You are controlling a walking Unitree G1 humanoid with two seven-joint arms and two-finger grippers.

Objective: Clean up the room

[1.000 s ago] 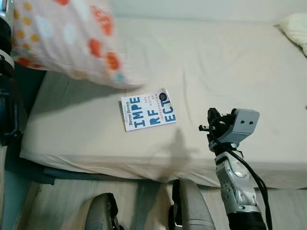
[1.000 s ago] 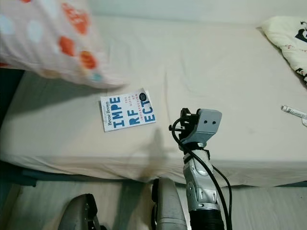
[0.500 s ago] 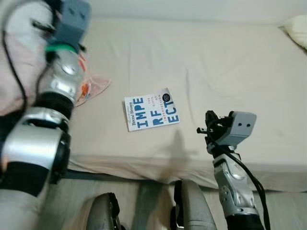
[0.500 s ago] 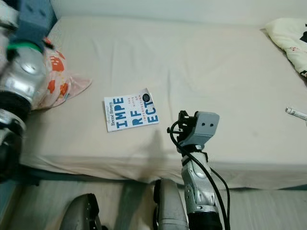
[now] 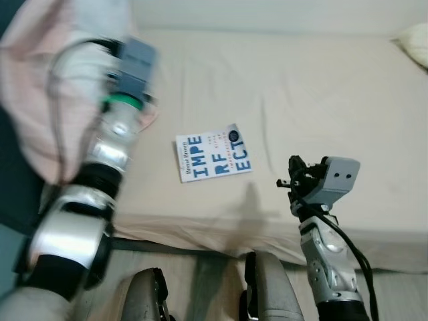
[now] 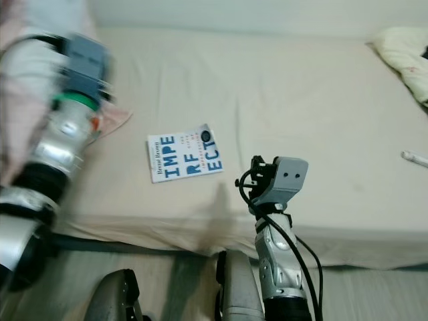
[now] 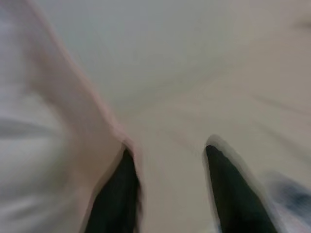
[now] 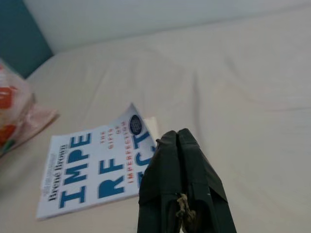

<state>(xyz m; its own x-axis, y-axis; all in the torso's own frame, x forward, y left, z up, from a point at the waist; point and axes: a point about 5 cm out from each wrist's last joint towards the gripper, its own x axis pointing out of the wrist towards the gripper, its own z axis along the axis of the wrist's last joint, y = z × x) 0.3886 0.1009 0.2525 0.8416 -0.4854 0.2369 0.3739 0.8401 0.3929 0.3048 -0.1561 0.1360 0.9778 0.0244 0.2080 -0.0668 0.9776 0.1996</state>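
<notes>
A white book with blue letters [image 5: 214, 152] lies flat on the cream bed [image 5: 314, 87], near its front edge. A pink patterned pillow [image 5: 40, 87] sits at the bed's left end, blurred. My left arm [image 5: 110, 144] reaches over that end, also blurred. In the left wrist view my left gripper [image 7: 167, 150] is open, and the pillow's edge [image 7: 58, 121] lies against one finger. My right gripper [image 5: 289, 179] hovers over the bed's front edge, right of the book. Its fingers [image 8: 182, 165] are shut with nothing in them and point toward the book [image 8: 97, 167].
A pale cloth or cushion [image 6: 401, 57] lies at the bed's far right corner, with a small white object [image 6: 416, 158] at the right edge. My legs [image 5: 267, 294] stand against the bed front. A dark teal surface [image 5: 13, 194] lies left of the bed.
The pillow, up in the air a second ago, has come down at the bed's left end. My left arm has swung into view and keeps moving. The right arm has hardly shifted.
</notes>
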